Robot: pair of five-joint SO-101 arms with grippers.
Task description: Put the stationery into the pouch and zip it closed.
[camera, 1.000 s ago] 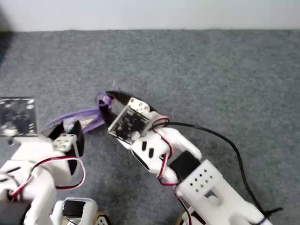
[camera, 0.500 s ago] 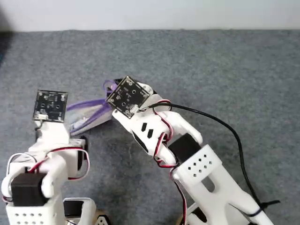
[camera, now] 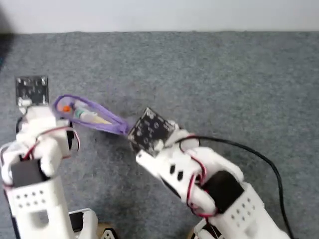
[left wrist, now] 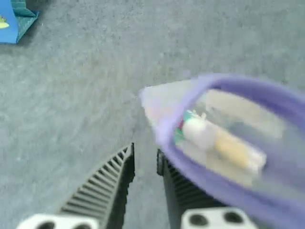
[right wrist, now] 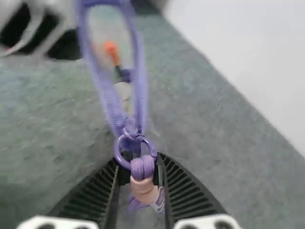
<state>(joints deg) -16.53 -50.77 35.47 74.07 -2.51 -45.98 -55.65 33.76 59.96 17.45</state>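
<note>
The purple-edged clear pouch (camera: 92,118) stretches between the two arms, its mouth standing open in a loop. Inside lie stationery pieces: an orange-tipped one (camera: 64,107) and a white and yellow one (left wrist: 224,143). My right gripper (right wrist: 139,164) is shut on the purple zipper pull (right wrist: 142,177) at the pouch's near end, below the zipper loop (right wrist: 108,90). My left gripper (left wrist: 145,157) sits at the pouch's far end with its fingers almost together and only carpet in the thin gap. The pouch (left wrist: 190,105) lies over the outer side of one finger.
The table is covered in grey carpet (camera: 224,79), with a pale wall (camera: 159,15) along the back. A blue object (left wrist: 12,19) sits off beyond the left arm. A black cable (camera: 259,159) trails behind the right arm.
The right gripper has pulled the zipper pull toward the front right, stretching the pouch out. The left arm has swung left, and the pouch's far end moved left with it.
</note>
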